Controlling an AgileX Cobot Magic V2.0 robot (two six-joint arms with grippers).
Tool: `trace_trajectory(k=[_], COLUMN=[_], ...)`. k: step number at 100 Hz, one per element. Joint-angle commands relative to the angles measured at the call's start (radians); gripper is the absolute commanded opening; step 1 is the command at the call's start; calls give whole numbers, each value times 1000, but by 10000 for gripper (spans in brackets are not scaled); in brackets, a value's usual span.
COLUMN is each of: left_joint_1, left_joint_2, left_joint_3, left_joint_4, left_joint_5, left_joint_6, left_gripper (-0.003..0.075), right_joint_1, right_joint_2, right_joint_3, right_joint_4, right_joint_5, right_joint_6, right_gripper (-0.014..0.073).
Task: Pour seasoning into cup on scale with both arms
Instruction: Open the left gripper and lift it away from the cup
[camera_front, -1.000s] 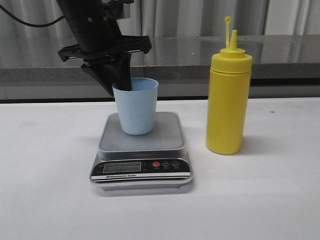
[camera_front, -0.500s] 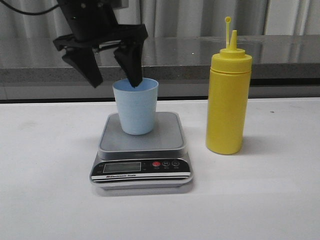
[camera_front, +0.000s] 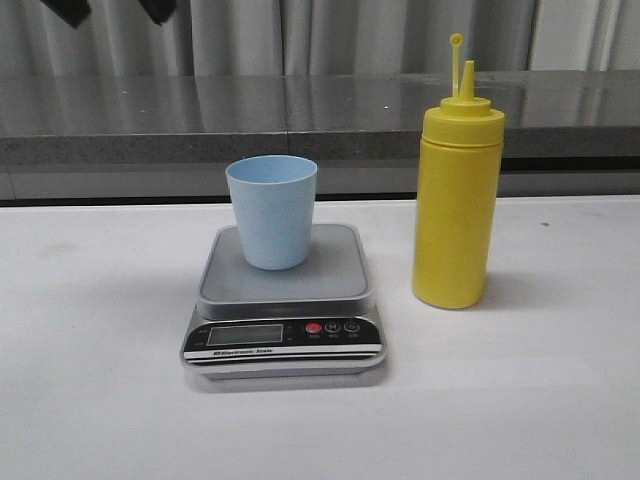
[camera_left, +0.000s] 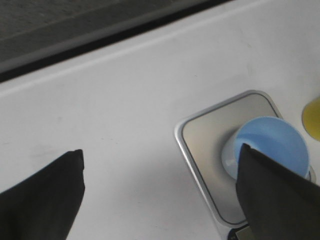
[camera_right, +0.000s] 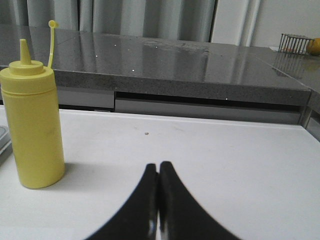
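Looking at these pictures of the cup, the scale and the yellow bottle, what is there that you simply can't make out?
- Scale display: front view, digits too small and faint to read.
- Cup contents: front view shows only the outside; in the left wrist view a finger covers part of the inside.
- Seasoning fill level: opaque yellow plastic in both front and right wrist views.
- Left gripper: front view cuts it off at the top edge.

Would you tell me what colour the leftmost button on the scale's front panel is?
Red. The button on the scale shows best in the front view.
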Motion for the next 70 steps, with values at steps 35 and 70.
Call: trace_trajectory(k=[35, 70], left_joint_1=[98, 98], left_joint_2=[-547, -924], left_joint_3=[584, 1107], left_joint_4=[62, 71], left_joint_5=[-588, -991], left_joint_6=[-3, -3], left_gripper=[590, 590], right_joint_1=[-6, -6], right_joint_2=[-17, -17], right_joint_3=[-1, -1], right_joint_4=[2, 2], right_joint_5=[-79, -79], right_joint_6=[1, 1], right_gripper=[-120, -120])
